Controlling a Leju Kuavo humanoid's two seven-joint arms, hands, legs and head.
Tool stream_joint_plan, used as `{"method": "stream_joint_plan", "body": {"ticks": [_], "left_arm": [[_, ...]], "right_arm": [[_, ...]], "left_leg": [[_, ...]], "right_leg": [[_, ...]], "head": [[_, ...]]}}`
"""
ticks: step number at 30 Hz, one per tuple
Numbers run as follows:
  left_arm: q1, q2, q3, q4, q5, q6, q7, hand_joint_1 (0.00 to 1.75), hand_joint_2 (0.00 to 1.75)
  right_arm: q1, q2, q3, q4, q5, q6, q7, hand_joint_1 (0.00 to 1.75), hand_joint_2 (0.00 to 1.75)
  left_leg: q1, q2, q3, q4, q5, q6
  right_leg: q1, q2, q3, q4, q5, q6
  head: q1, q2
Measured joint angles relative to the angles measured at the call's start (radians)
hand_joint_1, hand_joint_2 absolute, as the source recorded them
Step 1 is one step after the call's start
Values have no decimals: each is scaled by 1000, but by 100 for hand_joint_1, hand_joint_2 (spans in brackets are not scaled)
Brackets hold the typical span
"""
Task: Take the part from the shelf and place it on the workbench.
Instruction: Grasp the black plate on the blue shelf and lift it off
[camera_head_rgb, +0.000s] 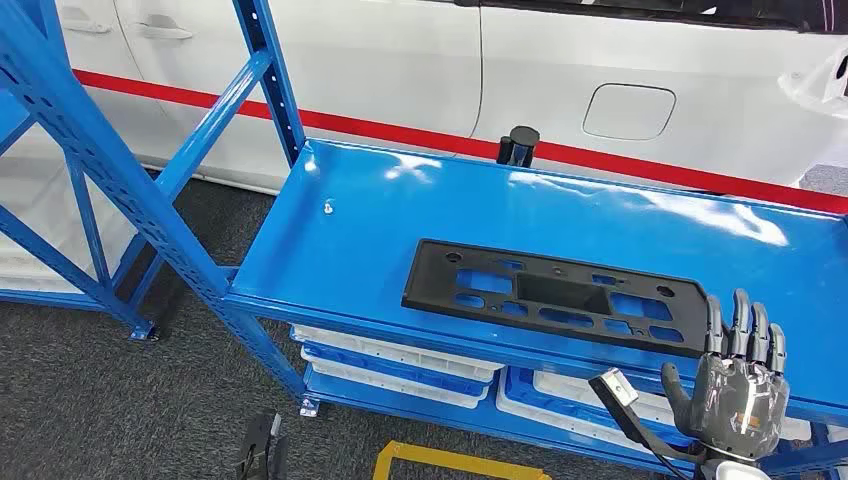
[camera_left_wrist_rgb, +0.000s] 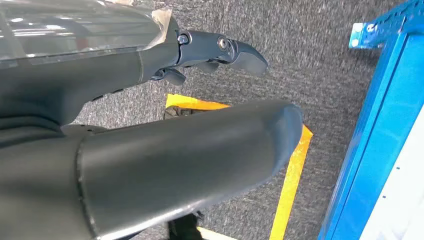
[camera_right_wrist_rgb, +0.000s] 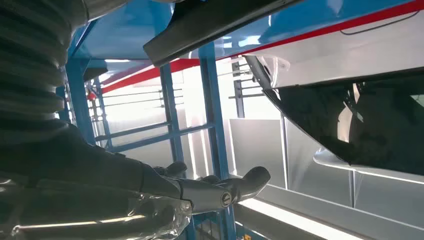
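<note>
Right hand (camera_head_rgb: 742, 385): grey, glossy, fingers extended and apart, holding nothing, just before the shelf edge. Part (camera_head_rgb: 556, 296): flat black rectangular plastic plate with cutouts, lying on the glossy blue metal shelf (camera_head_rgb: 350, 240). Left hand (camera_left_wrist_rgb: 220, 50): empty, fingers loosely apart.

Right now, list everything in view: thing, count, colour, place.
part: one, black, flat on the shelf top, near its front edge.
shelf: one, blue, in front of the robot.
screw: one, small and pale, on the shelf top, left of the part.
cylinder: one, black, upright at the shelf's back edge.
trays: several, white, on the level under the shelf top.
car: one, white, behind the shelf.
floor tape: yellow, on the grey carpet.
right hand: one, dark, raised at the shelf's front edge, fingers apart, holding nothing.
left hand: one, dark, hanging over the carpet, holding nothing.
</note>
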Motion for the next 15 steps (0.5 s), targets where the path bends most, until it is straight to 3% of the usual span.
{"method": "stream_joint_plan", "body": {"ticks": [2,4,5,7,11,13,15], "left_arm": [[0,0,0,0,0,0,0,0,0],[0,0,-2,0,0,0,0,0,0],[0,0,-3,0,1,1,0,0,0],[-1,1,-5,0,2,1,0,0,0],[-3,2,-8,0,4,1,0,0,0],[-4,2,-12,0,6,4,0,0,0],[-1,3,-17,0,13,7,0,0,0]], "right_arm": [[0,0,-1,1,0,1,0,0,175],[0,0,-2,2,0,2,0,0,175],[0,1,-3,3,0,3,0,0,175],[0,2,-3,4,-1,3,0,0,175],[-1,2,-4,4,-2,3,-1,0,175],[-1,3,-4,4,-7,3,-4,0,175],[-1,3,-4,4,-18,8,-11,0,175]], "left_leg": [[1,-2,8,0,-6,-2],[0,-4,25,1,-19,-8],[-2,-5,30,1,-28,-13],[-8,-6,35,1,-41,-23],[-4,-2,35,27,-69,-43],[-1,-1,-18,132,-120,-52],[2,0,-99,258,-162,-58]], "right_leg": [[-1,0,15,-52,34,12],[-4,-1,70,-197,112,31],[-4,-1,100,-264,144,31],[-1,-1,128,-322,169,13],[-7,1,143,-326,162,-23],[-11,1,152,-327,156,-36],[-10,0,157,-327,149,-44]], "head": [[0,0],[2,0],[3,0],[3,0],[0,0],[-4,0],[-5,0]]}}
